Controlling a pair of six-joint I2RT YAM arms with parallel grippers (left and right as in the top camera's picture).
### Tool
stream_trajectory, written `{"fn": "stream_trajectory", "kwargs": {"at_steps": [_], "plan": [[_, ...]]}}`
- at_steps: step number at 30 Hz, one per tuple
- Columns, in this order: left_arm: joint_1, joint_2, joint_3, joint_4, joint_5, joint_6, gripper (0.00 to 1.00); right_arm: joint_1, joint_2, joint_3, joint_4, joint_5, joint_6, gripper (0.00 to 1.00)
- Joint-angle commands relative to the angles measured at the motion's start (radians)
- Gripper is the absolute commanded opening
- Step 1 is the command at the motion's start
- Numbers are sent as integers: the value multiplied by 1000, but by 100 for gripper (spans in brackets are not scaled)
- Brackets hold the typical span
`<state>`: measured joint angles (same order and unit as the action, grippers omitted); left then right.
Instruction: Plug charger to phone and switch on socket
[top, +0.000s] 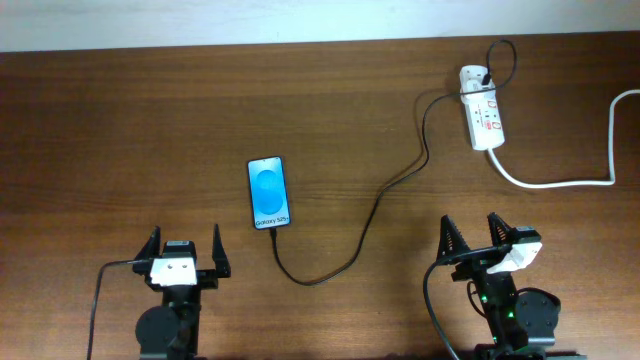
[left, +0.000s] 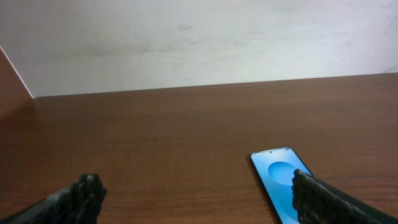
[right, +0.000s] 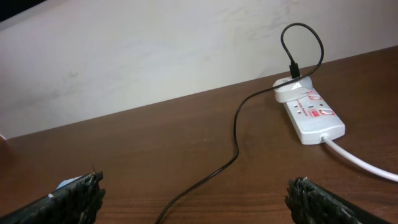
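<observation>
Both our left gripper (top: 185, 236) and right gripper (top: 469, 222) gape wide, holding nothing. The charger (top: 376, 205), limp and light, trails from the phone's (top: 269, 192) near end to the socket (top: 482, 112), far right of the phone. We judge its stiff tip the best hold.

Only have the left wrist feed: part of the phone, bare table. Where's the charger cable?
Observer: The charger runs from the socket at the table's far right, loops across the table, and its tip ends at the near short edge of the phone.
Operator: Plugged in?
Observer: Can't tell. Overhead shows the tip at the phone's edge, but it is too small to judge whether it is seated.
Operator: Right arm?
Observer: The right gripper is open at the table's near edge, holding nothing.
</observation>
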<state>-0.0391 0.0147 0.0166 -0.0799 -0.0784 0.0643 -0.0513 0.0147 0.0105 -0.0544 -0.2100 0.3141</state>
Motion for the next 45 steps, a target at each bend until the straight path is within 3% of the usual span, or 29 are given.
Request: {"fn": "stream_trajectory", "kwargs": {"at_steps": [1,18,45], "plan": [[2,-9,-7,2,11,17,100,3,-10,-5,-7,14,-4,98],[2,-9,-7,2,11,16,99,3,-11,-5,-8,14,-369,98],[2,-9,-7,2,11,16,99,3,-10,-5,-9,42,-370,98]]}}
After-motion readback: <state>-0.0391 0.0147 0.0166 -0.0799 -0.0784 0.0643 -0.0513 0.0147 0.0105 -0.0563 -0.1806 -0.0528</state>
